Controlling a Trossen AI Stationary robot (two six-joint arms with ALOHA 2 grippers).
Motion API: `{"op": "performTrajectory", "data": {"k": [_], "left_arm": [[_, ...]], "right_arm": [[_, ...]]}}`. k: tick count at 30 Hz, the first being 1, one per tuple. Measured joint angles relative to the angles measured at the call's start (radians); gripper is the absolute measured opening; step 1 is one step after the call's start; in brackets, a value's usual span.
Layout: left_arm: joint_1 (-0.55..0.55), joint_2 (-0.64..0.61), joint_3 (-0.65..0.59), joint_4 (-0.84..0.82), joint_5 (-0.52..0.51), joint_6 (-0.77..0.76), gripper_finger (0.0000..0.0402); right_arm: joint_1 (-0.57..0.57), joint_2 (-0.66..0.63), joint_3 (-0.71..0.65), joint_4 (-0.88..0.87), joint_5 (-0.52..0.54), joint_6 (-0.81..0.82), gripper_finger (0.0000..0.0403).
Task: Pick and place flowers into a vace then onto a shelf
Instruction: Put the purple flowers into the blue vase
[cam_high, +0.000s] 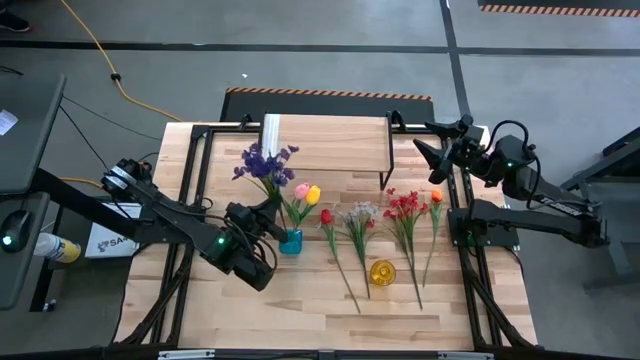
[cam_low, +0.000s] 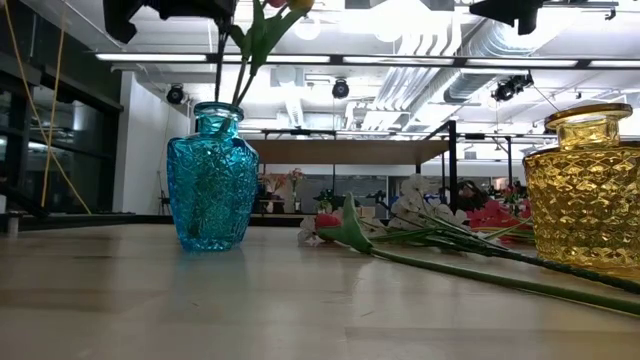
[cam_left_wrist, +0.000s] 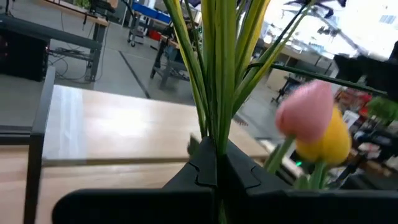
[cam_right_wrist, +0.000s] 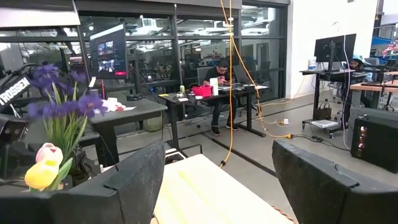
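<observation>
My left gripper (cam_high: 268, 212) is shut on the green stems of a purple flower (cam_high: 265, 162), just left of the blue vase (cam_high: 290, 241). A pink tulip (cam_left_wrist: 306, 115) and a yellow tulip (cam_left_wrist: 328, 142) stand in that vase (cam_low: 212, 180). Several more flowers (cam_high: 380, 225) lie flat on the table to its right, beside a yellow vase (cam_high: 382, 272). The shelf (cam_high: 320, 150) stands at the far side on black legs. My right gripper (cam_high: 428, 142) hangs open above the table's far right corner and holds nothing. My left gripper pinches the purple flower's bundle of green stems (cam_left_wrist: 214, 134) between its two fingers, well below the bloom. The fingers lie level and across the stems. The flower is lifted, its bloom up and tipped toward the far edge. Where the stems' lower end reaches is hidden.
The shelf's white strip (cam_high: 270, 130) lies at its left end. The near half of the wooden table (cam_high: 300, 310) holds only the yellow vase and flower stems. Black frame bars (cam_high: 195, 190) run along both sides of the table. A person sits at a desk in the room behind.
</observation>
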Motion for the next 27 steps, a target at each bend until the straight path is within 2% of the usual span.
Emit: {"op": "performTrajectory", "data": {"k": [27], "left_arm": [[-0.010,0.105,0.000,0.026,-0.001,-0.031,0.0042]], "right_arm": [[0.000,0.000,0.000,0.002,0.000,-0.004,0.0287]]}}
